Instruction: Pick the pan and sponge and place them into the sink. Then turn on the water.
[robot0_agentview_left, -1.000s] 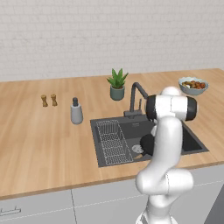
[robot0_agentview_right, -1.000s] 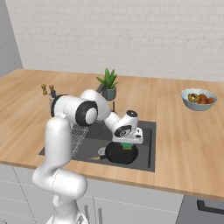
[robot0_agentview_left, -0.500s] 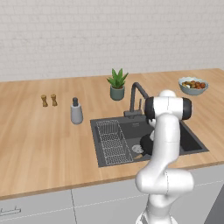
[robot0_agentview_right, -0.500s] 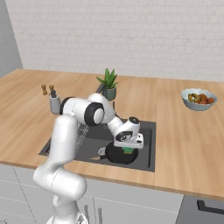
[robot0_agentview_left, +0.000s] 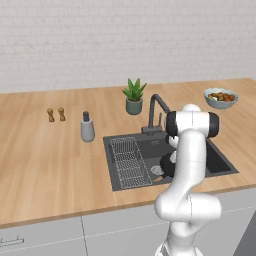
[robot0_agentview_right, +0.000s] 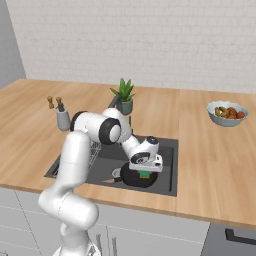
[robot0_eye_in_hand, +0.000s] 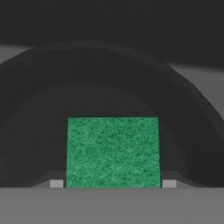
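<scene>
Wooden bench (robot0_agentview_right: 200, 165) surrounds the sink (robot0_agentview_right: 167, 150). Jaws (robot0_agentview_right: 144, 174) grasp the sponge (robot0_eye_in_hand: 112, 151) between them, directly above the pan (robot0_agentview_right: 134, 179) inside the sink.

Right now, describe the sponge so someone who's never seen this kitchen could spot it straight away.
Find the dark grey sink set into the wooden counter, below the gooseneck faucet. In its basin lies a round black pan, and the gripper hangs just over it. The sponge sits between the gripper's fingers above the pan: a small flat rectangle, the only bright green thing among all that black and grey.
</scene>
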